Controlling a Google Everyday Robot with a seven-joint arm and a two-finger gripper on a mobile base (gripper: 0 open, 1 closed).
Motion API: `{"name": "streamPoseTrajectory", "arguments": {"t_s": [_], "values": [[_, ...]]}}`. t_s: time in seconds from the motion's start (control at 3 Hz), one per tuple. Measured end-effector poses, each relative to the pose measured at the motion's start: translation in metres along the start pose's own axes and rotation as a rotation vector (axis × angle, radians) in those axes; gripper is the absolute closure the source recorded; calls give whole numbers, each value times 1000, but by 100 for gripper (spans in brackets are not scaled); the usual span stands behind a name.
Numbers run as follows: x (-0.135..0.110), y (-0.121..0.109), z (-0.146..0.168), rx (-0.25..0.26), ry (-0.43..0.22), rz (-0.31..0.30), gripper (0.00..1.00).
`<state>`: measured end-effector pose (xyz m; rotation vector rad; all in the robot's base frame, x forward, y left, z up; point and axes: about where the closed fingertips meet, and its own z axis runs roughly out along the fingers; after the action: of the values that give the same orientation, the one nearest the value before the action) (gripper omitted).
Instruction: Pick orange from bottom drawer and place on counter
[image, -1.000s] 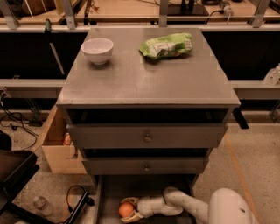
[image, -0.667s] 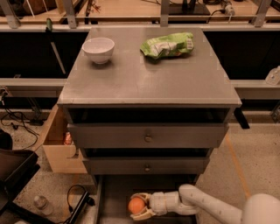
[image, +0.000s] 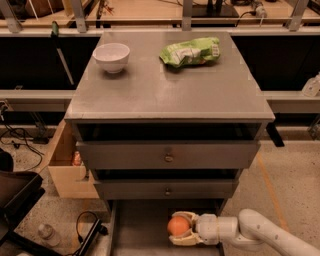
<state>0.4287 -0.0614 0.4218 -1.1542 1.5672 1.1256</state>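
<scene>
Camera view, bottom centre of the frame: the gripper (image: 177, 229) is clenched on the orange (image: 178, 225), one pale finger curving over the fruit and the other under it. The arm reaches in from the lower right corner. The orange sits over the floor of the bottom drawer (image: 137, 230), just below the front of the middle drawer (image: 150, 190).

The main hazard is judged to be the cabinet front. The two closed drawers and the edge of the counter (image: 165, 95) stand behind the fruit, so a lift too close to them could knock it against a drawer front and out of the fingers. The smooth round skin could also slip if the grip is shallow. On the counter, the white bowl (image: 111, 56) at upper left and the green bag (image: 190, 51) at upper centre leave the nearer part as the safer landing spot.

Compared with the frame just before, the orange and gripper have shifted right and slightly up in the picture, and the arm has drawn back toward the lower right. Bowl, bag and drawers are unchanged.
</scene>
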Motion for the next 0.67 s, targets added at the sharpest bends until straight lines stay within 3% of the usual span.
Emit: {"name": "streamPoseTrajectory", "arguments": {"t_s": [0.33, 0.67], "values": [[-56, 11, -44, 89, 10, 29, 100], [-99, 23, -70, 122, 30, -6, 100]]}}
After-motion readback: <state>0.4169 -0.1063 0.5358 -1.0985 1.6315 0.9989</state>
